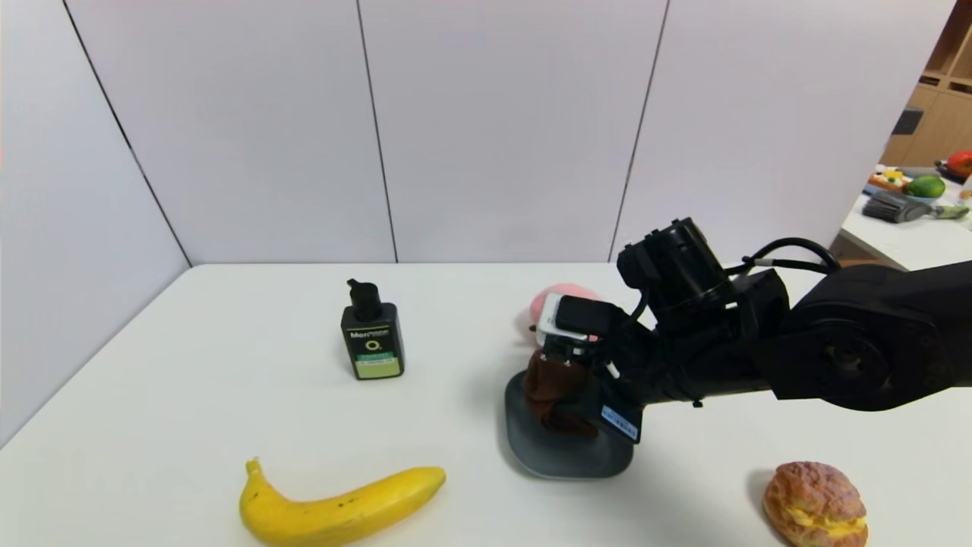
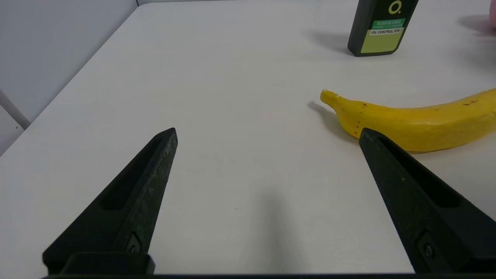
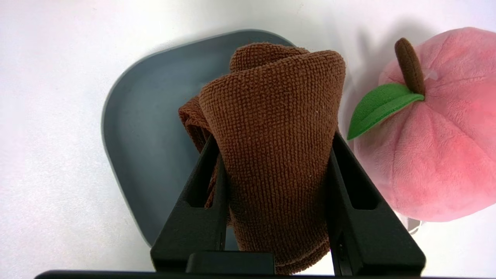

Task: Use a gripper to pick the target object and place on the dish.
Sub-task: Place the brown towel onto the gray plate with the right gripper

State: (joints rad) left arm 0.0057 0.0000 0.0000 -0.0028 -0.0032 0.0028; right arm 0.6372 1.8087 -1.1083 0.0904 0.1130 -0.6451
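right arm: reaches in from 3 o'clock of the head view, wrist pitched down and toward the robot's left. right gripper: fingers loosening on the brown towel, one on each flank, the cloth bulging out past the tips. in the head view the towel hangs over the grey-blue dish, at the dish's 12 o'clock half; whether it touches the dish floor cannot be told.

dish: flat, low rim, rounded corners, on the white table near the centre. wrist view shows its bare floor beside the towel.

left gripper: parked low over the table, fingers spread wide, holding nothing.

surroundings, by head view from the dish:
- pink plush peach, 12 o'clock, just beside the dish, partly hidden by the wrist; green leaf and brown stem seen in the right wrist view, close to the towel.
- black pump bottle, green label, upright, 10 o'clock, well apart.
- banana, 8 o'clock, lying near the table's front edge; also close to the left gripper's one finger.
- cream-filled bun, 4 o'clock, well apart.
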